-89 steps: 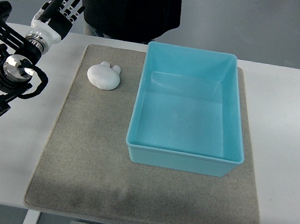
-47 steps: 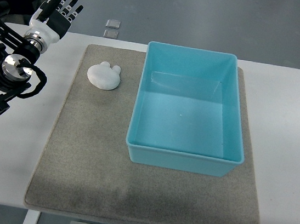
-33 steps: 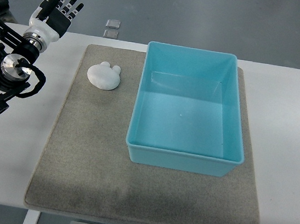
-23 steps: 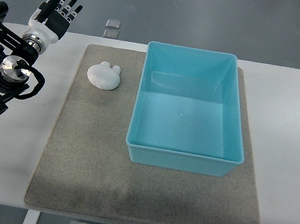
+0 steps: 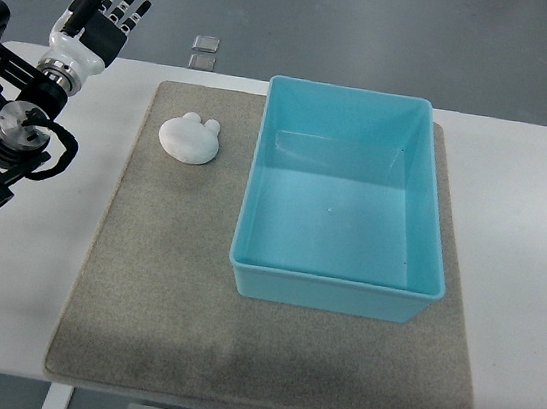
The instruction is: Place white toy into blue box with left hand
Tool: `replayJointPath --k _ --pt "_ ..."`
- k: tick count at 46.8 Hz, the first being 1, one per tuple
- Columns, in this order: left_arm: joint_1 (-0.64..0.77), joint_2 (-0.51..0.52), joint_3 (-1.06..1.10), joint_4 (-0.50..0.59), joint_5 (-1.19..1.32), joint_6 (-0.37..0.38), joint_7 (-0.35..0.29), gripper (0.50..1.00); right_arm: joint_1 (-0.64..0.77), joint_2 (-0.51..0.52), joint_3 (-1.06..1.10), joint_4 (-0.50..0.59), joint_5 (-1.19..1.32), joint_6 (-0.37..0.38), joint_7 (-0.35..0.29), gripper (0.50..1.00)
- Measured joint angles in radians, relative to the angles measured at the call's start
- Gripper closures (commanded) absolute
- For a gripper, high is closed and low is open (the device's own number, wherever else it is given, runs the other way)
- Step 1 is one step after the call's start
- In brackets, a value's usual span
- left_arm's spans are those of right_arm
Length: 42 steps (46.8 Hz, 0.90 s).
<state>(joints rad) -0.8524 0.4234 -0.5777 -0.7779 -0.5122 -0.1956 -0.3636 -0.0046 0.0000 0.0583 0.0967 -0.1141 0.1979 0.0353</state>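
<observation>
A white rabbit-shaped toy lies on the grey mat, just left of the blue box. The box stands open-topped with nothing inside. My left hand hovers over the table's far left corner, well to the left of the toy and apart from it. Its fingers are straight and spread, holding nothing. The left arm enters from the picture's left edge. No right arm shows.
The white table extends beyond the mat on both sides. Two small square plates lie on the floor beyond the table's far edge.
The person who stood behind the table has left the view. My left hand has drifted slightly up and away from the table edge, fingers still spread. Toy and box are unmoved.
</observation>
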Motion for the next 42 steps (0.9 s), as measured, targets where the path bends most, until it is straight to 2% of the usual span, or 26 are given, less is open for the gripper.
replayJointPath --k 30,42 --pt "0.001 0.005 0.052 -0.007 0.002 0.008 -0.006 0.506 0.0 0.0 0.0 0.0 0.0 0.0 0.0 0.564" --pt "0.001 0.014 0.095 -0.009 0.002 -0.031 -0.005 0.506 0.0 0.0 0.0 0.0 0.0 0.0 0.0 0.564"
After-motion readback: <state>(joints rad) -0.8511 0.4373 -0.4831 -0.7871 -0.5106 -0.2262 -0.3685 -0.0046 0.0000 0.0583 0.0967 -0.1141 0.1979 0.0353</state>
